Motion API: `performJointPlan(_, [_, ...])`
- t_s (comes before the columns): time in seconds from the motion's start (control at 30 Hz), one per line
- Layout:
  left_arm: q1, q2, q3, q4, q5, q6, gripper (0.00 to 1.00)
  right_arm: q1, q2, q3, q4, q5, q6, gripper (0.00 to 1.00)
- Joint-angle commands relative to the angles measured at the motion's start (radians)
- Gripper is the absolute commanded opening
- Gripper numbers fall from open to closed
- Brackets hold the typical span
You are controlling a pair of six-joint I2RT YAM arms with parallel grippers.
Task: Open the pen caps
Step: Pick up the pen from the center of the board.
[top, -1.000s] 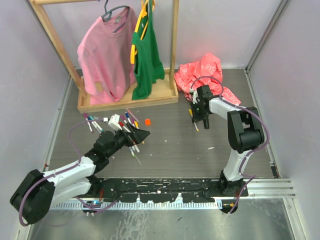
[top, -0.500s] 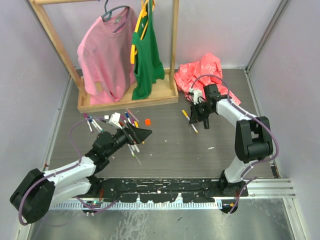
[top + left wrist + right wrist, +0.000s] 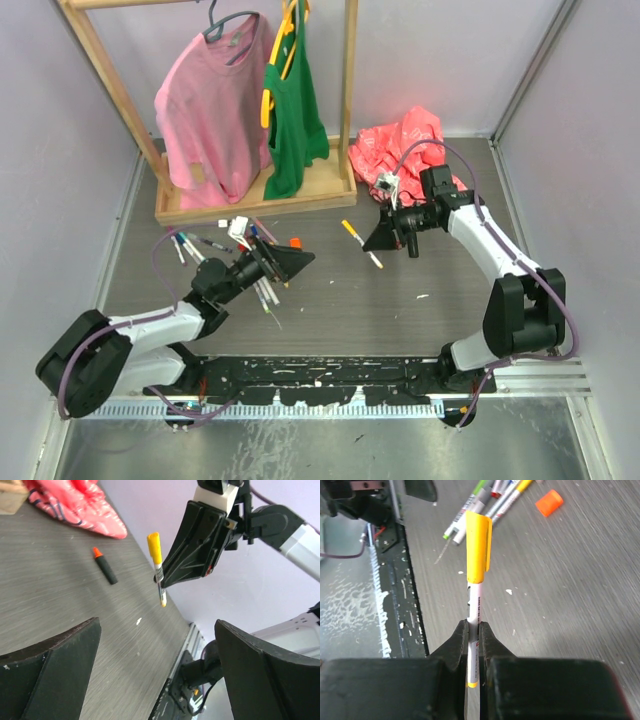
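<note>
**Right pincer (image 3: 474, 626) clenched on a yellow-capped pen (image 3: 475, 602), carried toward the middle**
The slim white plastic barrel is nipped between the black wedge-shaped fingers, and the glossy yellow clip cap (image 3: 477, 547) is on the pen, held above the grey wood-grain desk (image 3: 330, 300). Since a second ago the right arm has swung left from beside the red cloth, pen in tow. The left pincer (image 3: 293, 264) gapes wide, gripping nothing, facing the pen over the loose pens (image 3: 262, 285); a stubby orange cap (image 3: 296, 243) lies just beside them.
</note>
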State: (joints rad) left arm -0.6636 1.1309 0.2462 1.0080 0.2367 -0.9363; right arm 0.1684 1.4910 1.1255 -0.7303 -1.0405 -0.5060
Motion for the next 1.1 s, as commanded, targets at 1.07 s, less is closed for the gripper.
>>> performJointPlan(1.07, [-0.342, 0.219, 0.563, -0.623, -0.743, -0.186, 0.75, 0.144, -0.140, -0.032, 0.126, 0.126, 0.017, 0.01])
